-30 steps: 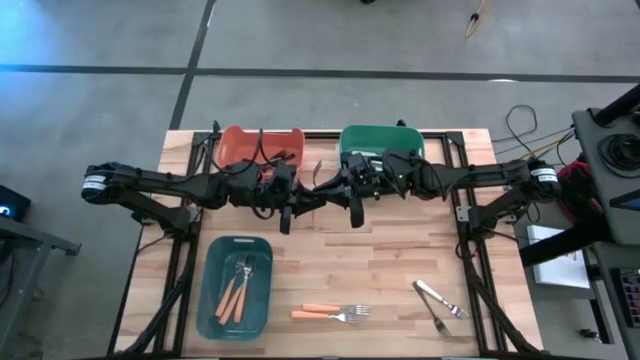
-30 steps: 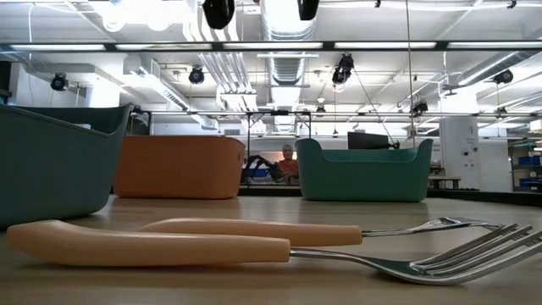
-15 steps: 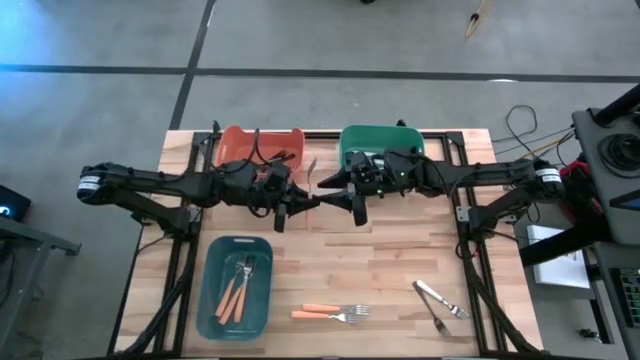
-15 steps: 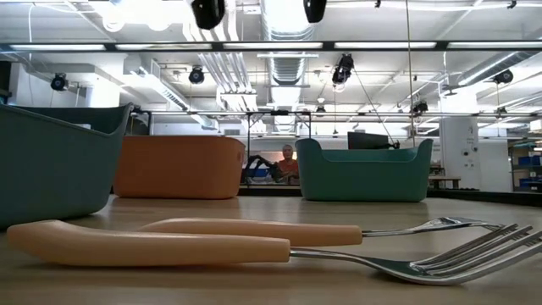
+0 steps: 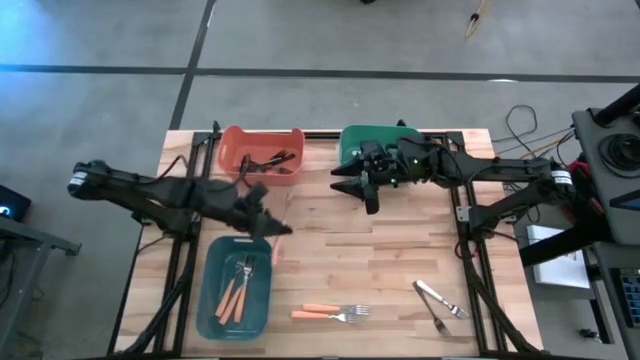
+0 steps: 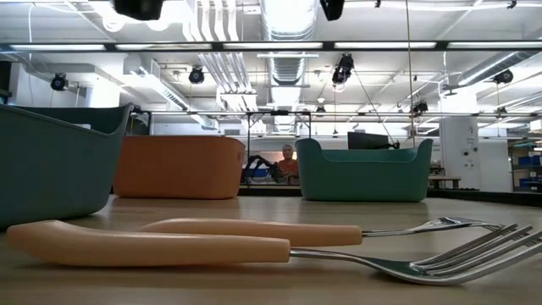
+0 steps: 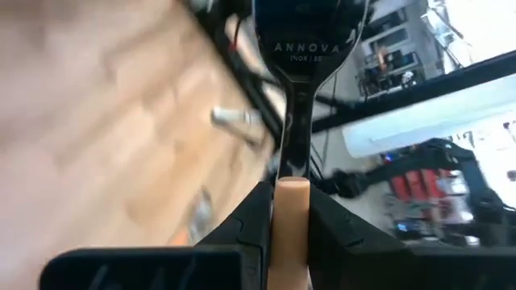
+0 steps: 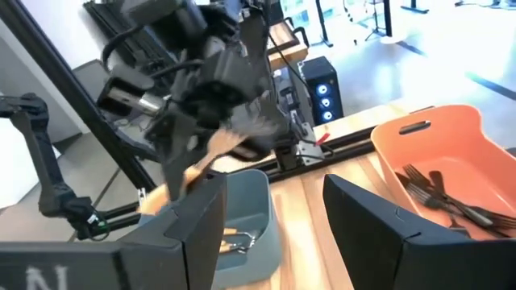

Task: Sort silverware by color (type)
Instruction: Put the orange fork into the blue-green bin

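My left gripper (image 5: 272, 228) hangs above the table just beyond the far right corner of the blue bin (image 5: 212, 290), shut on an orange-handled utensil (image 7: 293, 121) with a metal head. In the right wrist view that utensil (image 8: 211, 151) shows in the left gripper above the blue bin (image 8: 256, 211). My right gripper (image 5: 360, 192) stands open and empty in front of the green bin (image 5: 380, 142). Two orange-handled forks (image 5: 330, 313) lie flat near the table's front edge, large in the low view (image 6: 254, 241). Orange-handled forks (image 5: 236, 290) lie in the blue bin. My left gripper pinches the utensil's orange handle (image 7: 292, 216) between its two fingers, at the end where the metal neck begins. The utensil lies across the fingers, its metal neck and head (image 7: 310, 36) sticking out to one side. It is lifted clear of the table.
An orange bin (image 5: 240, 140) with black utensils (image 8: 439, 197) stands at the back, left of the green bin. Silver utensils (image 5: 438, 303) lie at the front right. Bare wood lies between the bins and the forks in front.
The two grippers met at the table's middle with the utensil between them. My right gripper has let go and drawn back toward the green bin. My left gripper has carried the utensil left and nearer, toward the blue bin, rolling its wrist on the way.
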You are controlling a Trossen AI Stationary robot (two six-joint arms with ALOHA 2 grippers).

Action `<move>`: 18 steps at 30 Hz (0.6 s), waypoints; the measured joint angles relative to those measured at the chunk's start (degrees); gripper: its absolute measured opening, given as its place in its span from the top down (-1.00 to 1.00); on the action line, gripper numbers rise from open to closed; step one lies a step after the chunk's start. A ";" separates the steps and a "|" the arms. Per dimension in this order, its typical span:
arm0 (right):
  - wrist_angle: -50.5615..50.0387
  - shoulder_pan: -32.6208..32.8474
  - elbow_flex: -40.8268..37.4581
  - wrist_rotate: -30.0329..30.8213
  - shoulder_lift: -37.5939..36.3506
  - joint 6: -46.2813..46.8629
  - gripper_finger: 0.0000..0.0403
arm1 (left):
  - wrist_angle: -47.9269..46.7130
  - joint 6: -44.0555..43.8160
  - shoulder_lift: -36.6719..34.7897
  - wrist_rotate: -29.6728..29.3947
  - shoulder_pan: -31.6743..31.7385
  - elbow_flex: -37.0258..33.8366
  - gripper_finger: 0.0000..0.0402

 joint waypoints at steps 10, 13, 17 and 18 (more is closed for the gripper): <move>-0.06 -0.19 0.00 -0.02 1.82 -0.48 0.01 | -19.53 -29.89 -0.66 0.50 -15.84 0.02 0.85; 0.04 -0.26 0.00 -0.04 2.23 -0.78 0.01 | -26.03 -37.40 0.10 0.71 -20.18 0.02 0.85; -0.02 -0.28 -0.02 -0.03 2.73 -1.19 0.01 | -32.30 -44.64 1.95 1.20 -23.72 0.02 0.85; 0.00 -0.27 -0.02 -0.04 2.89 -1.53 0.01 | -33.48 -45.89 2.56 1.43 -24.18 0.02 0.85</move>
